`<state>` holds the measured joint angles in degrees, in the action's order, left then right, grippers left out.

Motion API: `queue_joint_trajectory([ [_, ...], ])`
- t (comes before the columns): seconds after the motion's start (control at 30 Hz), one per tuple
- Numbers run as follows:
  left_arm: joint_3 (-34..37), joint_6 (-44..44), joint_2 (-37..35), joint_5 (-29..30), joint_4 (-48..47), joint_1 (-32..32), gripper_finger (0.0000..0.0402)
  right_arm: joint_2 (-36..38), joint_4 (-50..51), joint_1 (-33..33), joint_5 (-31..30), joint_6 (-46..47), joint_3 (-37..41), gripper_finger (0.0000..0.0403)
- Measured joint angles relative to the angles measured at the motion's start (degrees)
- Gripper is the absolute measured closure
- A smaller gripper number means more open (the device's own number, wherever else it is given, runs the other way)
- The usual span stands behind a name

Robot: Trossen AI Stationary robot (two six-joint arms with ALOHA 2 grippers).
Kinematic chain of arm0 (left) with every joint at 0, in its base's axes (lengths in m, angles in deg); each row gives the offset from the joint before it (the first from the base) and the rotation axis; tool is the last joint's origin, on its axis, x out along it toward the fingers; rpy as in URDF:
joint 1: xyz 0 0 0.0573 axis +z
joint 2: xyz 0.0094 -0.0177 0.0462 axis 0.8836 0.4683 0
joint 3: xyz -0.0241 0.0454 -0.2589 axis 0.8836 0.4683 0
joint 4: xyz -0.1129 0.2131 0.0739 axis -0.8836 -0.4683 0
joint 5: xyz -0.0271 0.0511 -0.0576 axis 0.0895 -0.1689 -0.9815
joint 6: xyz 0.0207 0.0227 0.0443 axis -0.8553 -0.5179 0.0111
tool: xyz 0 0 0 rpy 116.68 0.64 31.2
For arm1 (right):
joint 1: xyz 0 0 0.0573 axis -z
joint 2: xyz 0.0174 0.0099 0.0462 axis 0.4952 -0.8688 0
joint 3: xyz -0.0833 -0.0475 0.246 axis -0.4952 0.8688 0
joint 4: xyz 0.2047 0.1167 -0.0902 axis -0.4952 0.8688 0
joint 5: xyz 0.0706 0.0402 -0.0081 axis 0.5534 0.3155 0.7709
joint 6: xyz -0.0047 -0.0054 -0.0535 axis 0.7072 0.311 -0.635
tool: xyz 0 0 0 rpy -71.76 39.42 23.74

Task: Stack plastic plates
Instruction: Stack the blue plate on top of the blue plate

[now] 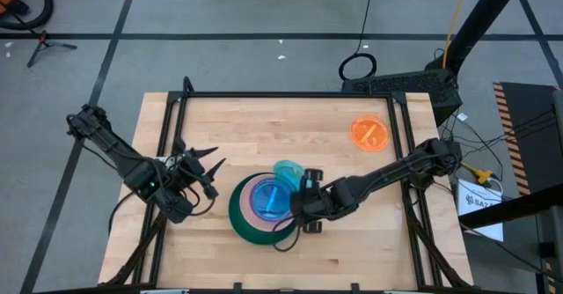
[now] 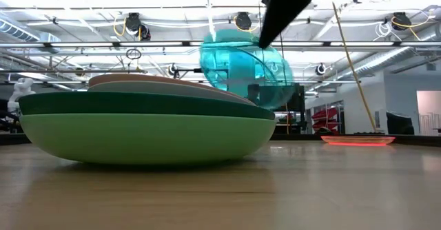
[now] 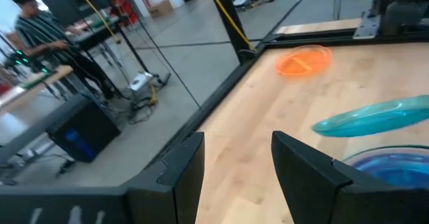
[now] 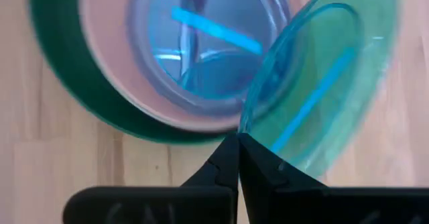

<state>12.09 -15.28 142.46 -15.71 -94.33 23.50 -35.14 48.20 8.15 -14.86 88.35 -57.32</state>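
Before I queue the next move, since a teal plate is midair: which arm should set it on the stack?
Right: its tool already pinches the translucent teal plate over the stack; the left tool waits open, beside it.

Dark jointed arms (image 1: 114,153) — black fingers (image 3: 301,174)

The table (image 1: 343,241) has a top of pale wood planks, smooth with a soft sheen, and a dark metal frame (image 1: 290,94) runs around it. The stack of plates (image 2: 138,123) looks like smooth plastic: the light green bottom plate (image 2: 145,139) is matt, and the dark green plate (image 4: 57,63) above it is matt too. The blue plate (image 4: 201,43) on top of the stack is translucent and glossy. The teal plate (image 4: 328,70), pinched at its rim by the right gripper (image 4: 238,158), is clear glossy plastic. The orange plate (image 3: 303,60) at the far right is also translucent and shiny. The fingers (image 3: 181,177) of the left gripper (image 3: 238,167) are matt black plastic.
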Motion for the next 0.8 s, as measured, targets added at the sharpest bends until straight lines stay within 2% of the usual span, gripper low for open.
queue_joint_trajectory([
  [0.17,0.0,3.2,1.0,-0.4,0.0,-1.7,0.0222,-0.4,-6.0,-0.7,-0.3,-14.8,0.0,0.0403],
  [0.3,0.0,6.7,2.0,-0.4,0.0,-3.1,0.0222,-1.1,-9.8,-1.0,0.0,-22.7,0.0,0.0403],
  [0.6,0.0,19.2,6.0,-0.5,0.1,-7.7,0.0222,-5.3,-11.1,-1.6,0.2,-32.1,0.0,0.0403],
  [0.8,0.0,27.4,9.4,-0.5,0.1,-11.0,0.0222,-9.7,-10.9,-1.9,0.1,-33.6,0.0,0.0403],
])
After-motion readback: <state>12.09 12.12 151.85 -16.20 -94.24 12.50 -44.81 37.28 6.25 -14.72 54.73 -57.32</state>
